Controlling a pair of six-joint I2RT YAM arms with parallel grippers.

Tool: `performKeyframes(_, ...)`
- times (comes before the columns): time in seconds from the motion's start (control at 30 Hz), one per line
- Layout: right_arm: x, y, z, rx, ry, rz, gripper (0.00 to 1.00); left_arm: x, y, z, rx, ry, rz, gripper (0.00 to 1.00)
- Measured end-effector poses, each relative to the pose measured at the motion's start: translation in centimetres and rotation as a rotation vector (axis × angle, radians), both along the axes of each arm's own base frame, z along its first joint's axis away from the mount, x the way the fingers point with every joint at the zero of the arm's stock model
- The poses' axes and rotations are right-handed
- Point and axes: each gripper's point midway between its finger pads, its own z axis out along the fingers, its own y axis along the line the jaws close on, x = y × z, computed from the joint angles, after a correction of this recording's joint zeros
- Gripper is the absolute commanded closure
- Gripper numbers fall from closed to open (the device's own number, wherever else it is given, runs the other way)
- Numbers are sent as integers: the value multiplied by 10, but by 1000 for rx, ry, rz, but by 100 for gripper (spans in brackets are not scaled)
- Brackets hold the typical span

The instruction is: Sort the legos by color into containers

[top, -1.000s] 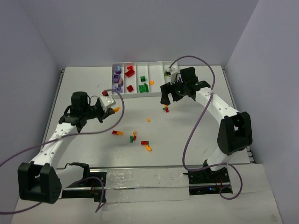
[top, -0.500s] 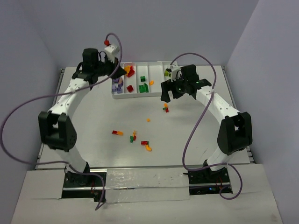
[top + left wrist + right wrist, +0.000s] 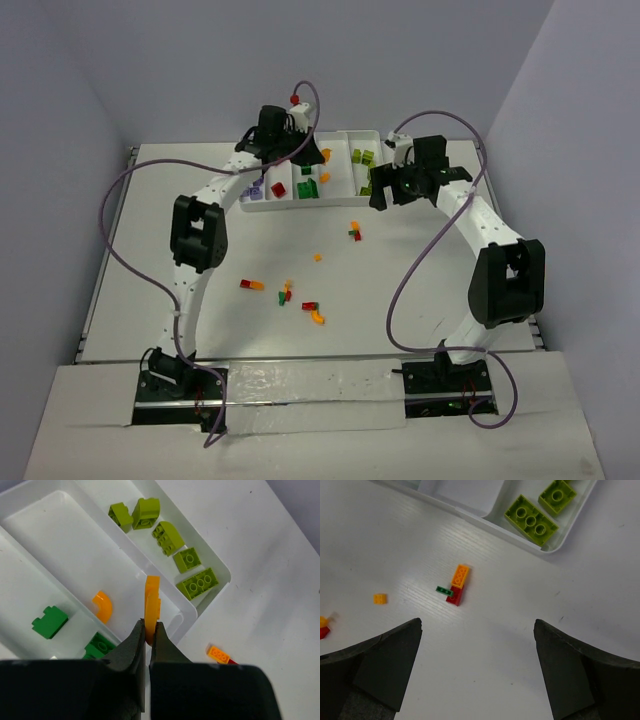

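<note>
My left gripper [image 3: 149, 625] is shut on an orange lego [image 3: 152, 605], held on edge above the second-to-last container of the white tray [image 3: 222, 572]. That container holds a curved orange lego [image 3: 102, 606]. The container on one side holds several lime ones [image 3: 200, 583]. Dark green legos [image 3: 49, 621] lie on the other side. In the top view the left gripper [image 3: 305, 152] reaches over the tray [image 3: 300, 206]. My right gripper [image 3: 383, 192] stands wide open and empty [image 3: 477, 625] over the table, near an orange, red and green cluster [image 3: 456, 587].
More loose legos lie mid-table: a small orange one [image 3: 317, 257] and a scattered group [image 3: 285, 292] nearer the arm bases. The left arm stretches from its base up the table's left side. Grey walls close in the back and the sides.
The left arm has swung from the table's left side up to the tray, still shut on its brick. The right gripper has drifted right and back, staying open.
</note>
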Motion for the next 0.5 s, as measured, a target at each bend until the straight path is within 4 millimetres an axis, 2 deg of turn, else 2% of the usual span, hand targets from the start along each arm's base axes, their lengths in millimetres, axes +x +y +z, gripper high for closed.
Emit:
performKeyframes(0.1,-2,-6,-6,-10,12,-10,0,3,-8,-24,8,34,7,100)
performKeyframes(0.23,-7,-8,-13,-19,32,-7,0,5,-11,-45,15,71,23,100)
performKeyframes(0.5,-9,-9,-17,-31,36,8,0,7,-18,-66,10,97,35,98)
